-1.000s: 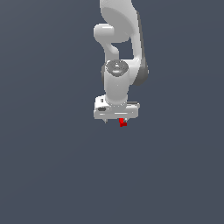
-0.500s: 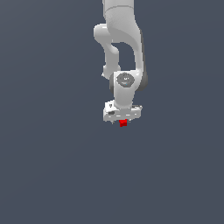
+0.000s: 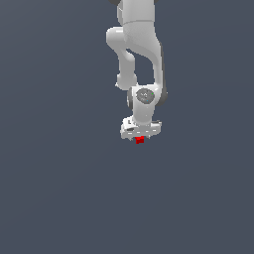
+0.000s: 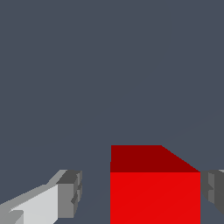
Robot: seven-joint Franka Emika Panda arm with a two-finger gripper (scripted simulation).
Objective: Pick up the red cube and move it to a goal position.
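The red cube (image 3: 139, 140) sits on the dark grey floor, directly under the white arm's hand. My gripper (image 3: 140, 136) is lowered over it. In the wrist view the red cube (image 4: 154, 188) lies between the two fingers of the gripper (image 4: 142, 192). One grey fingertip (image 4: 71, 192) stands clearly apart from the cube with floor showing in the gap. The other fingertip (image 4: 213, 192) is right beside the cube's opposite face. The jaws are open around the cube.
Plain dark grey floor (image 3: 59, 188) lies all around. No other objects or goal marker show in either view.
The arm's upper links have swung toward the exterior view's right and the hand has turned and sunk slightly over the cube. The cube has not moved.
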